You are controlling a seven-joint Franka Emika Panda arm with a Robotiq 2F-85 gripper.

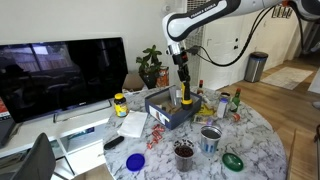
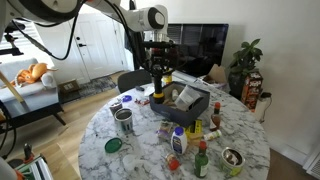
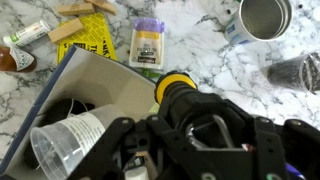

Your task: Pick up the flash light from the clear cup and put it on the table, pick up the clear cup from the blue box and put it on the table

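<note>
Wrist view: pincer clamped on the flash light, over the rim of the blue box; clear cup lay inside that box. I judged the risk: a loose grip could drop it into the box, missing the bench.

we see a glossy marble-patterned table, a see-through plastic clear cup, a matt blue box and a shiny metal cup.

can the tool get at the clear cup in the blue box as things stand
Probably not yet: the tool looks shut on the flash light, so its jaws are full. The clear cup itself sits uncovered in the blue box.
</note>
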